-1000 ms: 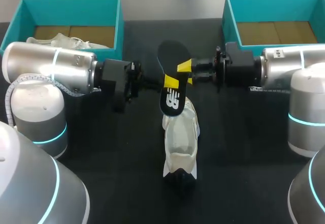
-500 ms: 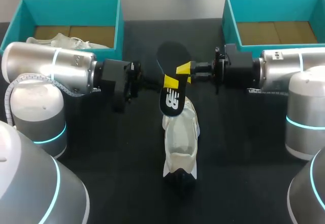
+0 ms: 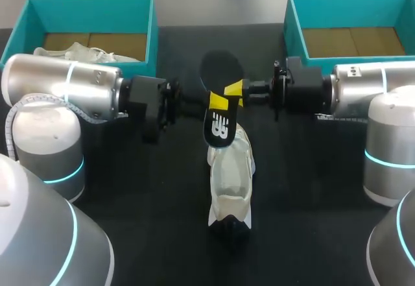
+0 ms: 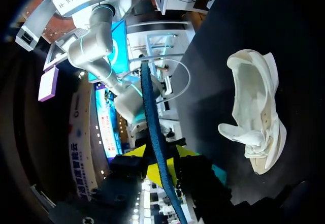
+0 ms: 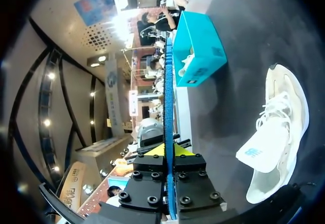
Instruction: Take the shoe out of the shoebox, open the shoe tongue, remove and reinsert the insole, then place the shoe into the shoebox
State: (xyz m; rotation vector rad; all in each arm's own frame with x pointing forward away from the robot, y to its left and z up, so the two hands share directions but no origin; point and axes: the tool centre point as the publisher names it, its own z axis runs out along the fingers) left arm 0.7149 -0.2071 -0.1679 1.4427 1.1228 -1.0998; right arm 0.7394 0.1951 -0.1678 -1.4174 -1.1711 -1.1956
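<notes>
The black surface [image 3: 130, 189] carries a teal left shoebox [image 3: 150, 36] and right shoebox [image 3: 295, 30], with the white shoe [image 3: 230, 176] lying between them. Over the shoe's far end, the dark insole [image 3: 219, 130] stands upright, pinched by the left gripper [image 3: 219, 102] and the right gripper [image 3: 235, 90].

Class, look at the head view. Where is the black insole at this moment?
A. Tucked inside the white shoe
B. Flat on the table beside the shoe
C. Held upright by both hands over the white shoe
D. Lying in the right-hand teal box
C: the insole stands upright, pinched by the left hand and the right hand, with its lower end over the white shoe.
</notes>
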